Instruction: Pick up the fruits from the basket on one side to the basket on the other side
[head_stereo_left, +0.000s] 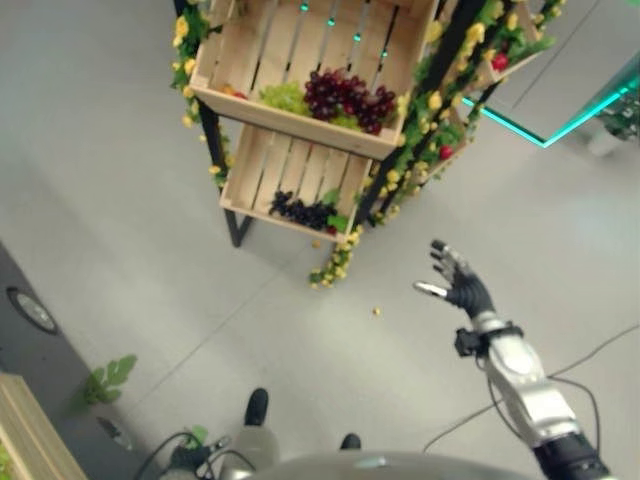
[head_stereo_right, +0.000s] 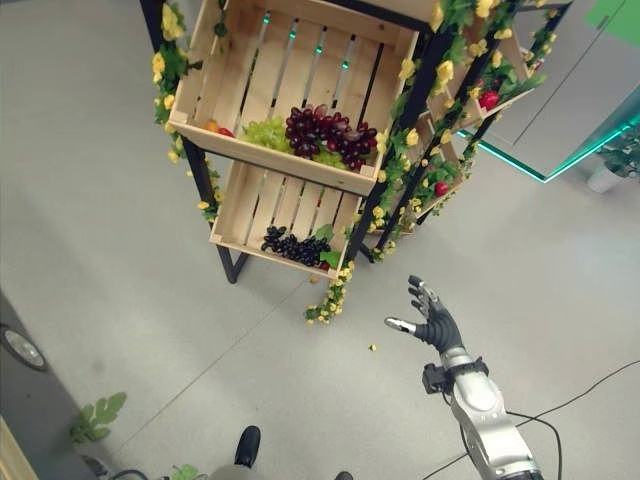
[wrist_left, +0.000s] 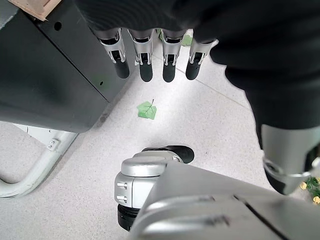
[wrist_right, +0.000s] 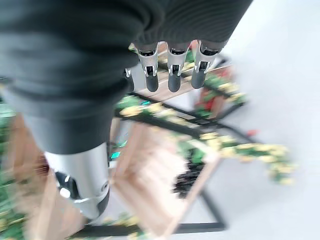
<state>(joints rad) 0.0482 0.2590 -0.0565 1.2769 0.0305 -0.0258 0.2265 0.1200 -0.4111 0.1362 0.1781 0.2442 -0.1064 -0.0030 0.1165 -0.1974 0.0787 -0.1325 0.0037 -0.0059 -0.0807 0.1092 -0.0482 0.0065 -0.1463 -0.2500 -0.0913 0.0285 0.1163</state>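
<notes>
Grey speckled floor (head_stereo_left: 110, 200) spreads out below you in the left eye view, and a black-framed rack (head_stereo_left: 212, 135) wound with yellow-flowered garlands (head_stereo_left: 415, 150) stands on it ahead. Its upper wooden crate (head_stereo_left: 290, 105) carries dark red grapes (head_stereo_left: 345, 97) beside a bunch of green grapes (head_stereo_left: 285, 97); the lower crate (head_stereo_left: 262, 190) below it carries a cluster of black grapes (head_stereo_left: 300, 211). Your right robot hand (head_stereo_left: 462, 287) is raised over the floor to the right of the rack, well apart from both crates, fingers spread and straight, holding nothing.

From the right eye view you get the same layout: the red grapes (head_stereo_right: 325, 132) in the upper crate, the black grapes (head_stereo_right: 290, 245) in the lower one, and the right robot hand (head_stereo_right: 432, 322) open in mid-air, clear of the rack.

Your left wrist view shows the left robot hand (wrist_left: 150, 62) with straight, relaxed fingers and nothing in them, pointing down toward the floor, where a single green leaf (wrist_left: 147, 110) lies beside a dark cabinet (wrist_left: 45, 80).

Looking along your right wrist, the fingers (wrist_right: 172, 75) hang straight and empty, with the crates and garlands past them.
</notes>
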